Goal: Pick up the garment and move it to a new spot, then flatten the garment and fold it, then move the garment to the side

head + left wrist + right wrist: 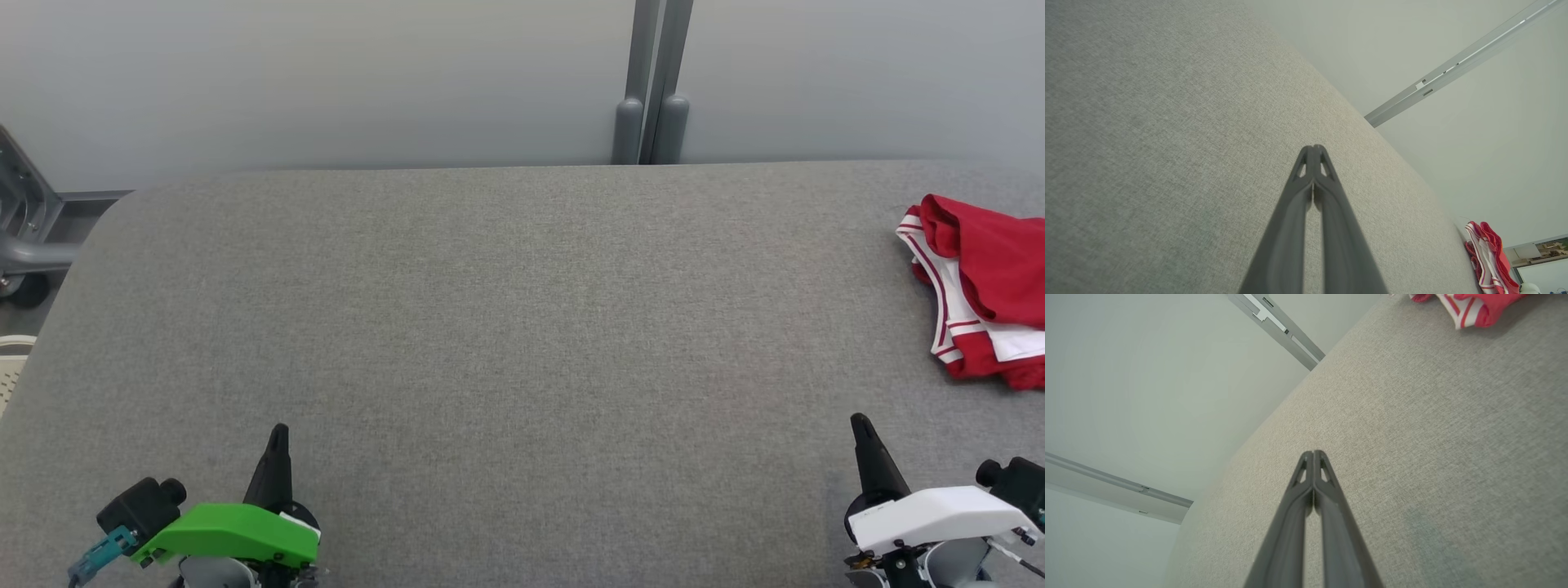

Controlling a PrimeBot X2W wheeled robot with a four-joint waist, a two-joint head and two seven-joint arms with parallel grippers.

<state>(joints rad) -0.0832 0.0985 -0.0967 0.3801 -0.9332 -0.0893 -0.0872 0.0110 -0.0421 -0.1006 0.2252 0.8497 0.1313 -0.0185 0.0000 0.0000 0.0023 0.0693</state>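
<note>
The garment [984, 294] is a red piece with white panels and red stripes, lying folded in layers at the right edge of the grey table [506, 327]. It also appears as the garment [1488, 259] at the lower right of the left wrist view and the garment [1470, 306] at the top of the right wrist view. My left gripper [278, 431] sits at the lower left, shut, holding nothing. My right gripper [859, 421] rests at the lower right, shut and empty, a short way in front of the garment. Both pairs of fingers are pressed together at left gripper [1314, 148] and right gripper [1313, 453].
A pale wall runs behind the table with a grey vertical post [653, 90] at its middle. A grey metal frame with a wheel [24, 237] stands off the table's left corner. A white perforated item [12, 367] pokes in at the left edge.
</note>
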